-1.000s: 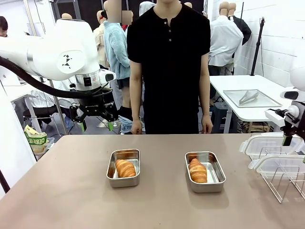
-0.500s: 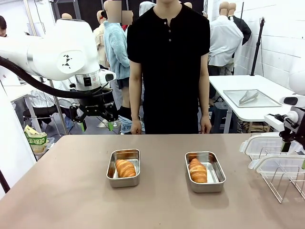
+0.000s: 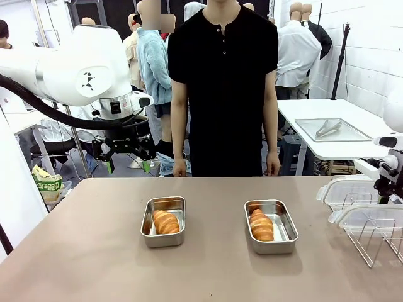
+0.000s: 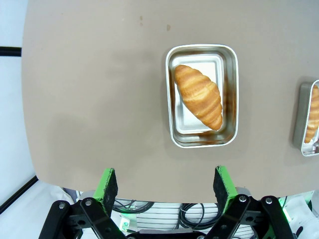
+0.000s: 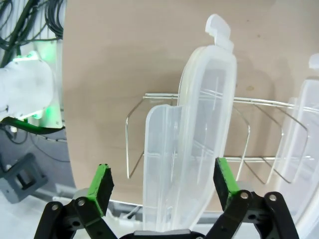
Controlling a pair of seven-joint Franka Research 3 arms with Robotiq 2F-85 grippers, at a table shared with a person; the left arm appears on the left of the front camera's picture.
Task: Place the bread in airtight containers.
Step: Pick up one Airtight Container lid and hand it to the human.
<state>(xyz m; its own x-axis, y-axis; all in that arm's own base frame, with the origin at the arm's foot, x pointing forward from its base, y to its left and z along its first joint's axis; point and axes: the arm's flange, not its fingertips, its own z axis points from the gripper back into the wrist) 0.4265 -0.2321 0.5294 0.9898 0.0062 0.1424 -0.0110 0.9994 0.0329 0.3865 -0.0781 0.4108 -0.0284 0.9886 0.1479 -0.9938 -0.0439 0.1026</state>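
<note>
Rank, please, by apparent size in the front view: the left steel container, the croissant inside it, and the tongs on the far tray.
1. The left steel container looks largest.
2. The croissant and the tongs look about alike; the tongs lie farther from the camera, so I leave them unranked.

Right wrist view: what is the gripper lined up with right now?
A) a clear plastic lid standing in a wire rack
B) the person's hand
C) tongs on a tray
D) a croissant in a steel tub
A: a clear plastic lid stands on edge in the wire rack, framed by the open fingers of the right gripper, which has not closed on it.
</note>
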